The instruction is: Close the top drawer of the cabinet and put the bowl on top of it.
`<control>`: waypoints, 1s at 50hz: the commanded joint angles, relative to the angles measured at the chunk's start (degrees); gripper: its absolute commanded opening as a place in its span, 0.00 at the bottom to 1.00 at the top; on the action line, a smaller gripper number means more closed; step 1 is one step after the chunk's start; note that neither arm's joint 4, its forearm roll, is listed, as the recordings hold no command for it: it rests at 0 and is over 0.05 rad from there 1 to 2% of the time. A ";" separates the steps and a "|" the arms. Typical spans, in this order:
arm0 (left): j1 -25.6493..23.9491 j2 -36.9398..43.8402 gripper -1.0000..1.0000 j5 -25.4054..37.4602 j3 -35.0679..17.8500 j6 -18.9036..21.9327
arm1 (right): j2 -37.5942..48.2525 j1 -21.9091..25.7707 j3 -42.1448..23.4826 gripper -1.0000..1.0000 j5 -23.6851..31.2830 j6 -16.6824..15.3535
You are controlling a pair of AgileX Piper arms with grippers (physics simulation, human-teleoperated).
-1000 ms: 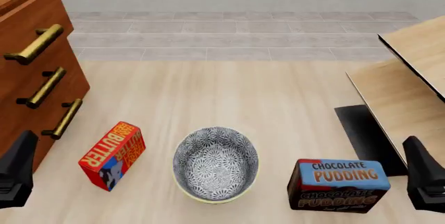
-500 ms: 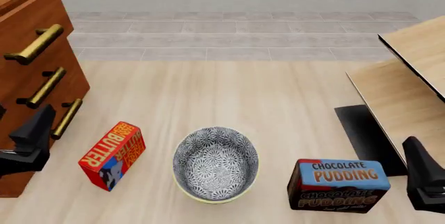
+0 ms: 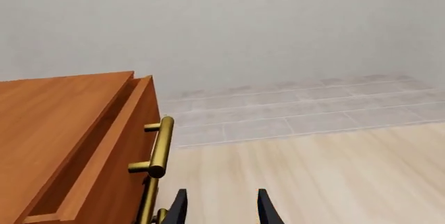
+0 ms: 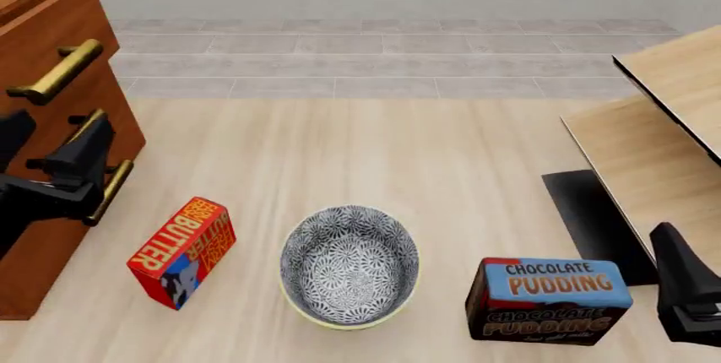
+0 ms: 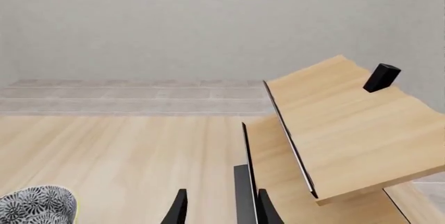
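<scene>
Large reddish-brown wooden cabinet (image 4: 62, 84) cut off at the left edge; its uppermost drawer front with long brass bar handle (image 4: 54, 72) juts out, partly open. Black left gripper (image 4: 84, 148) sits by the middle handle, fingers spread, empty. Red butter box (image 4: 182, 251). Grey-and-white floral bowl (image 4: 349, 266) on table, centre front. Blue chocolate pudding box (image 4: 549, 300). Black right gripper (image 5: 219, 206) mostly out of frame, fingers apart.

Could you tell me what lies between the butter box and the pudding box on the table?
The bowl sits between the butter box and the pudding box, touching neither; the front view shows this.
</scene>
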 commanded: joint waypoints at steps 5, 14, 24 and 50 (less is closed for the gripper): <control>-1.37 8.32 1.00 -5.21 -3.23 0.94 | -0.08 -0.28 -0.01 1.00 0.06 0.11; -1.36 13.52 1.00 -8.23 -4.96 1.09 | -0.23 -0.48 -0.08 1.00 0.17 0.21; -0.10 22.09 1.00 -12.59 -8.23 0.81 | -0.32 -1.05 -0.06 1.00 0.11 0.54; 5.14 25.90 1.00 -13.46 -12.55 0.52 | -0.23 -1.79 -0.16 1.00 0.34 1.48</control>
